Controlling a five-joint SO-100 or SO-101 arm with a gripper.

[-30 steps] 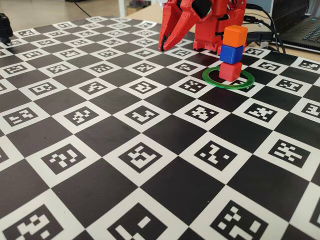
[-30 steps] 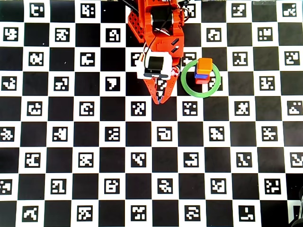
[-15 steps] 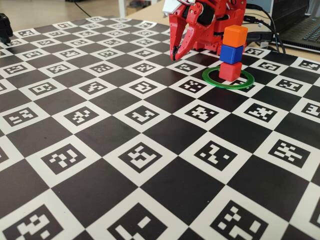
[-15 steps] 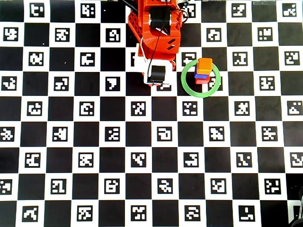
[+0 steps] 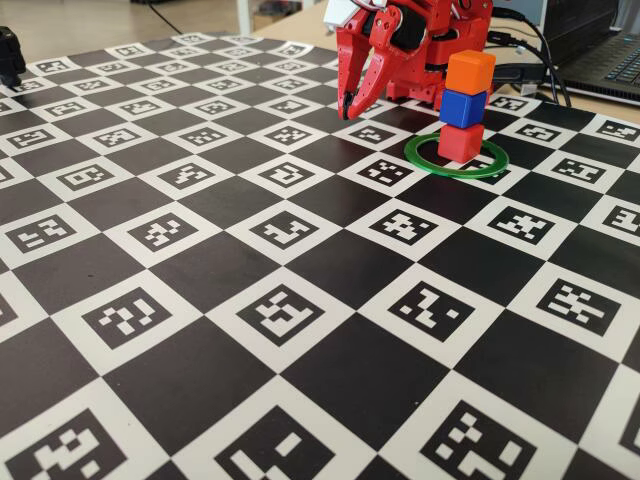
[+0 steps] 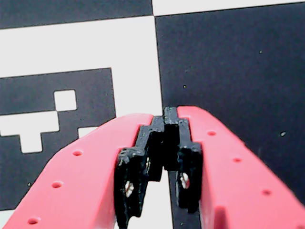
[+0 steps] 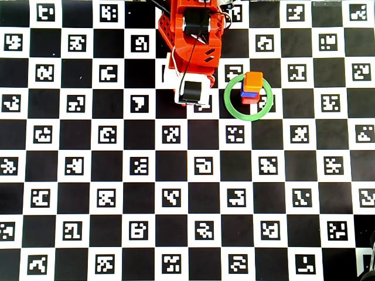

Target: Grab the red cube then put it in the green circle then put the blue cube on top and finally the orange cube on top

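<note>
A three-cube tower stands inside the green circle: the red cube at the bottom, the blue cube on it, the orange cube on top. From overhead the orange cube hides most of the blue cube and red cube, and the green circle rings them. My gripper hangs tip-down to the left of the tower, apart from it. In the wrist view the gripper is shut with nothing between its black pads.
The table is covered by a black-and-white checkerboard mat with printed markers. The red arm base sits at the mat's far edge. A laptop and cables lie behind the tower. A black object stands far left.
The arm has folded back toward its base, drawing the gripper tip in from the mat and pointing it more steeply down. The tower has not moved.
</note>
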